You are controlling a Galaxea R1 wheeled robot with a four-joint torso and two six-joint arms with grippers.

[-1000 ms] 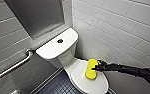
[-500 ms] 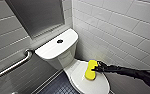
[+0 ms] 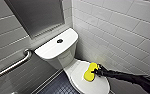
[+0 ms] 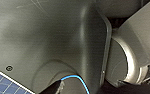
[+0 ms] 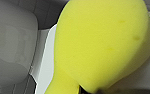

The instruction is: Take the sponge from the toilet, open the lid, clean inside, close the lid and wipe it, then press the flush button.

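Little has shifted in the past second at the toilet. Its lid lies shut, front edge cut off, and the right gripper stays clamped on the sponge, pinching its waist near the lid's wall-side edge. The pickup looks made. Whether the sponge touches the lid is unclear. The flush button sits mid-tank.
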